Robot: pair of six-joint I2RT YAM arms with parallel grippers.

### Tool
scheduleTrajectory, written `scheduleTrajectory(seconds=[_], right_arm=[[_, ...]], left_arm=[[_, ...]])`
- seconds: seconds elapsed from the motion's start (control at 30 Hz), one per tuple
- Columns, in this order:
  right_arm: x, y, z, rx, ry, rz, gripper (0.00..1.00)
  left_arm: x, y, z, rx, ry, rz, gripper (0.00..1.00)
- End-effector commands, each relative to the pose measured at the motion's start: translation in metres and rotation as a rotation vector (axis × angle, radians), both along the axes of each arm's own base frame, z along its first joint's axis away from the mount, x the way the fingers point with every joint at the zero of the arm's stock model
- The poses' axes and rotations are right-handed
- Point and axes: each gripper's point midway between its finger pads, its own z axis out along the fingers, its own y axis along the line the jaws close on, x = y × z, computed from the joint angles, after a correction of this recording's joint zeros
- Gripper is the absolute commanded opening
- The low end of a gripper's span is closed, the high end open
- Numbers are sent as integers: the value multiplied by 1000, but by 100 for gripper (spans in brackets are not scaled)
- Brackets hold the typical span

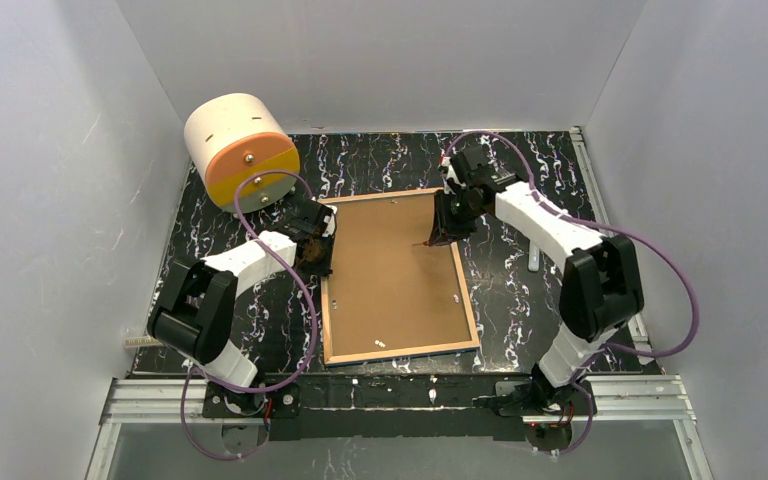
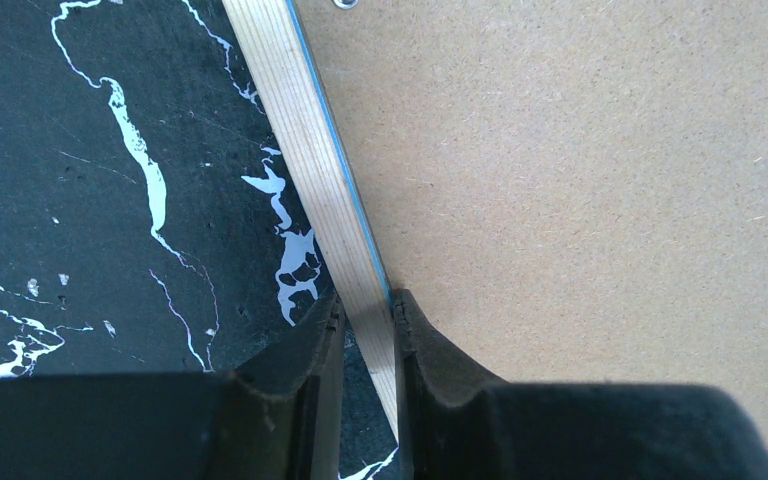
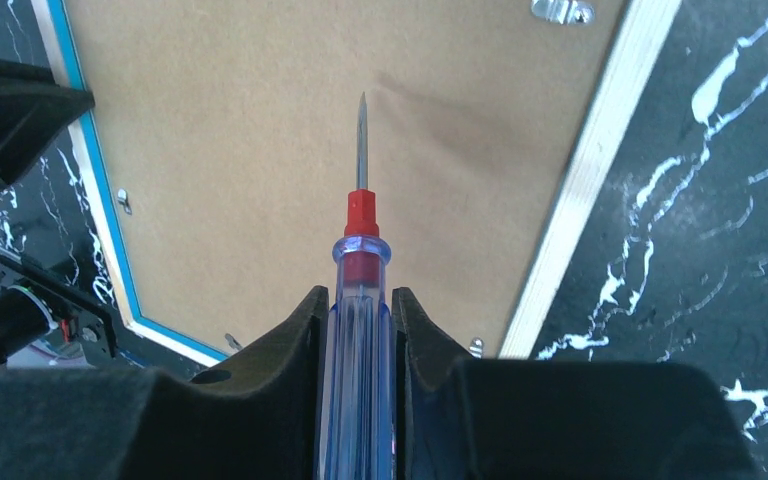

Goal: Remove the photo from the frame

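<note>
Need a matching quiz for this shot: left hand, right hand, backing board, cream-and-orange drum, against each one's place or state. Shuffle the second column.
Column 1
1. left hand
2. right hand
3. backing board
4. drum

Column 2
A. shut on a screwdriver, tip over the board
B. at the far left corner of the table
C. shut on the left edge of the frame
D. lying inside the frame, brown side up

Pairs: 1-C, 2-A, 3-D, 4-B
</note>
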Motion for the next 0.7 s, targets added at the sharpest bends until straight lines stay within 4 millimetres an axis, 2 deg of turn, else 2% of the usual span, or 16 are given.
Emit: scheduleTrajectory(seconds=[0.0, 0.1, 0.17, 0.3, 0.4, 0.47, 0.67], right_arm=[[-2, -13, 20, -11, -95, -61, 1], [5, -37, 27, -77, -187, -164, 1], [12, -54, 32, -109, -238, -229, 1], [27, -95, 39, -163, -304, -397, 1], [34, -123, 37, -154, -330, -493, 1], [34, -135, 26, -139, -310, -522, 1], [17, -144, -17, -111, -184, -518, 1]], left_arm=[[-33, 11, -24, 60, 132, -66, 0], [-27, 20, -23, 84, 108, -4, 0], [-20, 26, -24, 30, 125, 59, 0], [-7, 28, -26, -109, 159, 148, 0], [-1, 20, -24, -148, 166, 124, 0], [-4, 13, -25, -184, 182, 98, 0], [-18, 13, -22, -205, 188, 74, 23]])
